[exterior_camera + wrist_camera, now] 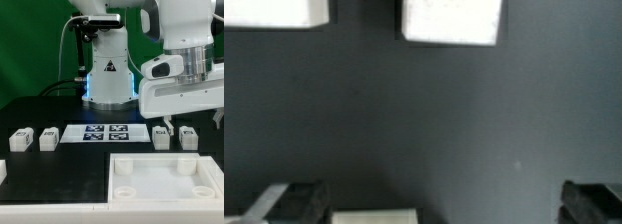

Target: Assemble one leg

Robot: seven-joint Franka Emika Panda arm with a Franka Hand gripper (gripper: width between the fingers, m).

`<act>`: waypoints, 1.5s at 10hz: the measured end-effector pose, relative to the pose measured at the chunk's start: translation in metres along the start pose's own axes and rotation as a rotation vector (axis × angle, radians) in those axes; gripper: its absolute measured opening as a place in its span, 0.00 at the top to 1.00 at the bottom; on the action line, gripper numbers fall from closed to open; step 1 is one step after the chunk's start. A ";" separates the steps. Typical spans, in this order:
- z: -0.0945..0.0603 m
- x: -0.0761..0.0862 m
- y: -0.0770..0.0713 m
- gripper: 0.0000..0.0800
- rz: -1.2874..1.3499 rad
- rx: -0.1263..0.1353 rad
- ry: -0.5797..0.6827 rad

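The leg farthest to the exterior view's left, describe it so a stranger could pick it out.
Find the marker board lying mid-table. On the exterior view's left of it stand two small white tagged posts. The leg is the outer one, farther from the board than the neighbour leg.

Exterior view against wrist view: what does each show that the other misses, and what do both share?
Only the exterior view: the robot base, marker board, tray and two legs on its left. Only the wrist view: the table close up from above. Both: the fingers standing wide apart, a white piece, perhaps a leg, between them, the gripper, the black table, and probably the two legs near it.
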State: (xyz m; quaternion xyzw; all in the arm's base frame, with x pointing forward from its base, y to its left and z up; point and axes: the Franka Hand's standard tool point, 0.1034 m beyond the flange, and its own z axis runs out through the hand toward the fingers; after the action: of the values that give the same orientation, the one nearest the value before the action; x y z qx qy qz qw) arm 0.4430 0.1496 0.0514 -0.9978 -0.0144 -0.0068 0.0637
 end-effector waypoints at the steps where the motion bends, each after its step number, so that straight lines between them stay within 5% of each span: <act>1: 0.000 0.001 0.000 0.19 0.000 0.001 0.005; 2: 0.001 -0.002 0.000 0.19 -0.002 -0.002 -0.019; 8: 0.010 -0.023 -0.009 0.19 0.038 -0.019 -0.652; 11: 0.016 -0.018 -0.010 0.19 0.041 -0.012 -0.696; 13: 0.018 -0.033 -0.015 0.19 0.105 -0.053 -0.754; 15: 0.022 -0.042 -0.018 0.19 0.109 -0.066 -0.785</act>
State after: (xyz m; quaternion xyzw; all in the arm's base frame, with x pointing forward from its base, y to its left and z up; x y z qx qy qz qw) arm 0.4004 0.1692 0.0317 -0.9254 0.0154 0.3781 0.0217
